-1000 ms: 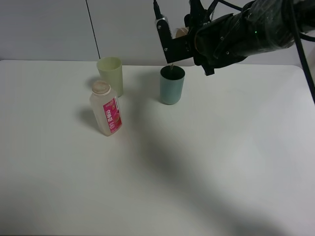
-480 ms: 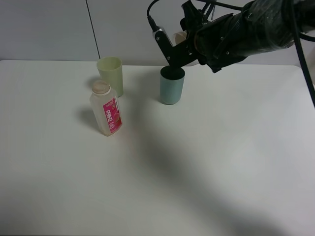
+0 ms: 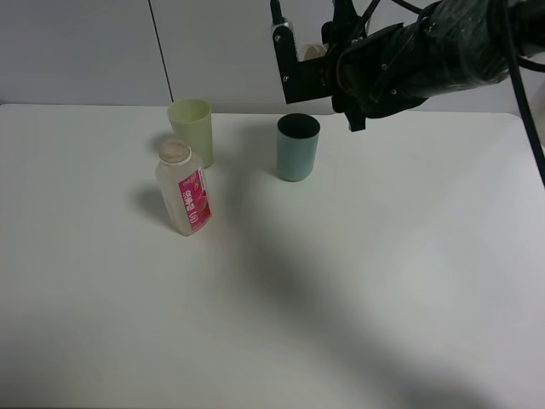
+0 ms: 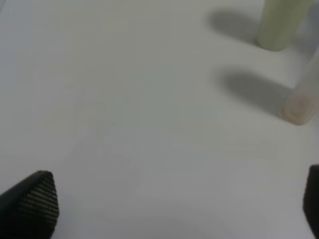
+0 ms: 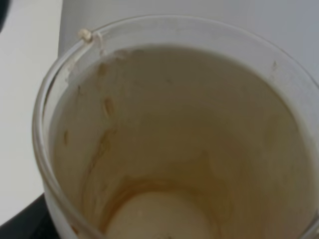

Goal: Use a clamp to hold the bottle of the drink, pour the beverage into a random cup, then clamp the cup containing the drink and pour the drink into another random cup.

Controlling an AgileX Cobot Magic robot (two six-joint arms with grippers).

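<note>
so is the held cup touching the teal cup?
Apart. The high view shows the right pincer holding the whitish cup up above the teal cup, with wall visible between them.

White table [image 3: 383,281], pale grey wall [image 3: 77,51]

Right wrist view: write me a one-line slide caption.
Looking into the gripped translucent whitish cup: nearly drained, with brown residue streaking its wall and ringing its base.
</note>
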